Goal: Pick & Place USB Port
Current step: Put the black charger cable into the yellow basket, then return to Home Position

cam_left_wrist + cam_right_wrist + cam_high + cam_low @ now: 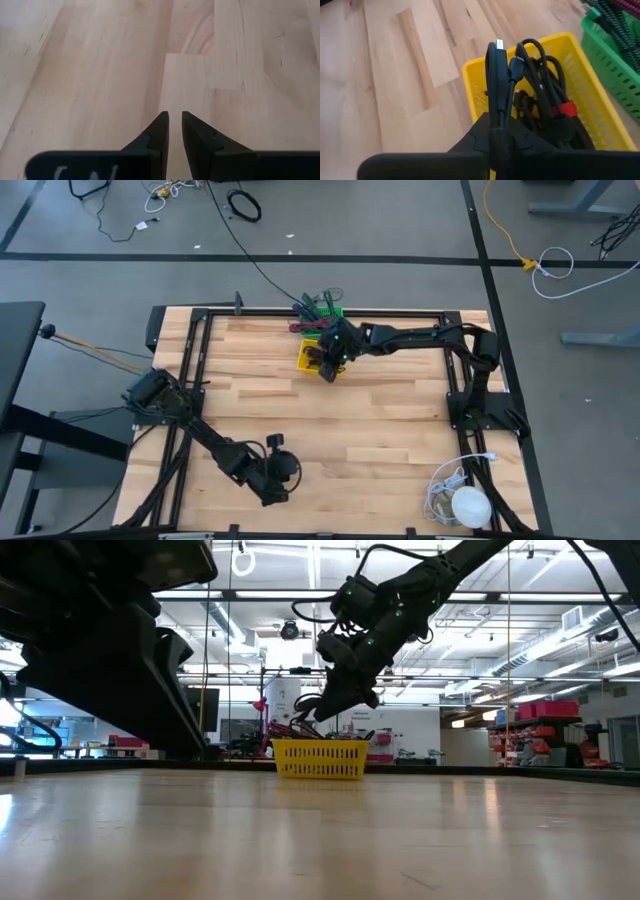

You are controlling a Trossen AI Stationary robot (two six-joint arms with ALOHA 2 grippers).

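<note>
no legible txt, labels or nos. anywhere

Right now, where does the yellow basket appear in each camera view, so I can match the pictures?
High view: yellow basket at the table's far edge, centre, under the right gripper.
Low view: centre, far across the table.
Left wrist view: not in it.
Right wrist view: right of centre, holding black cables.
Shared landmark: the green basket beside it.

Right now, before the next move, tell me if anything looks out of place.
Nothing looks spilled or damaged. The right gripper is shut on a black cable, held above the yellow basket of tangled cables. The green basket stands beside it. The left gripper waits over bare table.
</note>
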